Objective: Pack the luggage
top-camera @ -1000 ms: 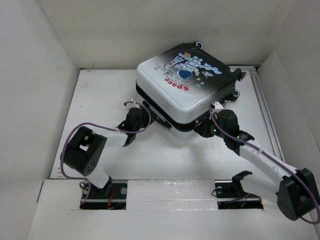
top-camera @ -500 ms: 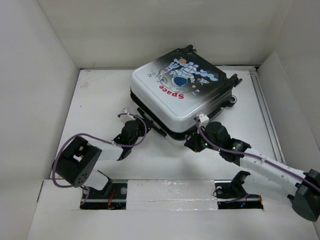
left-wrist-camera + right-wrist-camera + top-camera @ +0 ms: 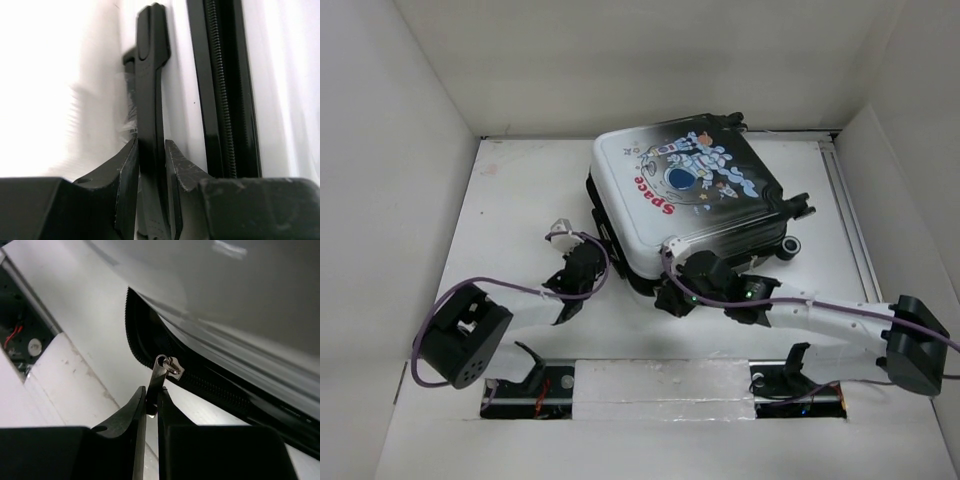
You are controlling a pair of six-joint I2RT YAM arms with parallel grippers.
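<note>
The luggage (image 3: 690,195) lies flat on the white table, closed, astronaut print and red "Space" facing up, wheels (image 3: 790,246) to the right. My left gripper (image 3: 592,262) is at its near-left side, shut on the black side handle (image 3: 150,85), which runs up between the jaws (image 3: 151,152). My right gripper (image 3: 670,296) is at the near corner of the luggage, shut on the metal zipper pull (image 3: 159,372) between its fingers (image 3: 152,402). The black zipper track (image 3: 210,385) runs off to the right under the shell.
White walls enclose the table on the left, back and right. A rail (image 3: 850,225) runs along the right side. A raised white ledge (image 3: 660,385) with the arm bases lies at the near edge, close below the right gripper.
The right gripper has travelled left along the luggage's near edge with the zipper pull. The luggage has turned and shifted on the table. The left gripper stayed on the handle, drawing slightly nearer.
</note>
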